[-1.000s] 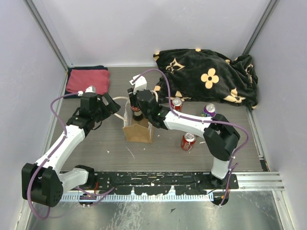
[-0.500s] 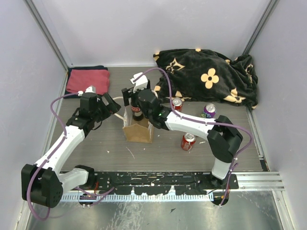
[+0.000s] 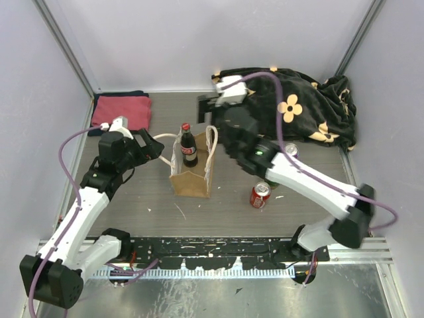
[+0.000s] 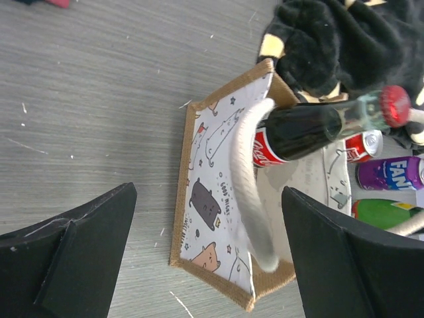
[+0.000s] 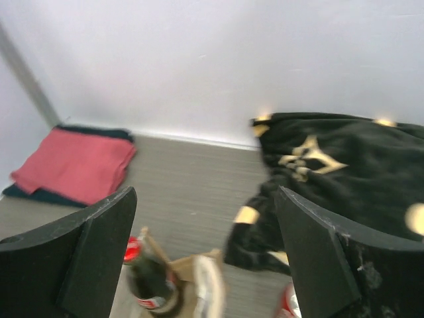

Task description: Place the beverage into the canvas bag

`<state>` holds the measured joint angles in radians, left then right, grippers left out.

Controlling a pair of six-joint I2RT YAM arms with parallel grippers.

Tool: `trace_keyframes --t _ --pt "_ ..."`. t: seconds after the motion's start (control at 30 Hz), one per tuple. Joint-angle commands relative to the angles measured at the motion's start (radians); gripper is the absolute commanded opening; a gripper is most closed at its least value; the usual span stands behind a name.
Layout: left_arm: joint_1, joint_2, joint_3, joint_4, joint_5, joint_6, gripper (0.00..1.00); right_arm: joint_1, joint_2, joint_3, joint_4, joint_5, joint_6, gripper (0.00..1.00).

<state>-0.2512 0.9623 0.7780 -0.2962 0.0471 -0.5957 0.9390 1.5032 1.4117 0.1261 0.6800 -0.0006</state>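
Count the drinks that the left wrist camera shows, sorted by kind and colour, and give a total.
Glass bottle, standing in the bag: 1
Red can: 1
Purple can: 1
Green can, only partly in view: 1
Total: 4

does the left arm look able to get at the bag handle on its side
Probably yes: the left gripper is open and faces the cream handle of the canvas bag with nothing between them. The bottle stands inside, behind that loop.
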Motion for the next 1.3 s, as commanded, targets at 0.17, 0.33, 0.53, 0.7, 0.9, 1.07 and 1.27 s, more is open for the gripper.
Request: trace_keyframes --t 0.17,0.33,0.53,0.7,0.9,1.07,1.27 --pt "0.004 -0.092 -0.038 -0.027 0.045 0.079 0.98 -0.103 -0.497 -0.353 -0.233 0.254 0.102 0.91" --pt "0.004 -0.094 -0.046 -0.029 0.052 0.076 0.98 -0.135 -0.624 -0.498 -0.346 0.250 0.222 0.91" --pt "0.004 -0.082 -0.051 -0.029 0.054 0.070 0.98 -0.221 -0.672 -0.638 -0.378 0.209 0.348 0.91" --pt "0.003 -0.081 -0.056 -0.030 0.055 0.073 0.98 -0.324 -0.697 -0.727 -0.377 0.116 0.413 0.90" --pt "0.004 -0.074 -0.062 -0.024 0.059 0.073 0.98 -0.372 -0.681 -0.781 -0.355 0.030 0.445 0.89" --pt "0.003 -0.068 -0.063 -0.020 0.063 0.065 0.98 -0.384 -0.646 -0.812 -0.314 -0.001 0.470 0.87" --pt "0.004 -0.072 -0.063 -0.020 0.066 0.069 0.98 -0.384 -0.642 -0.859 -0.296 0.003 0.500 0.82"
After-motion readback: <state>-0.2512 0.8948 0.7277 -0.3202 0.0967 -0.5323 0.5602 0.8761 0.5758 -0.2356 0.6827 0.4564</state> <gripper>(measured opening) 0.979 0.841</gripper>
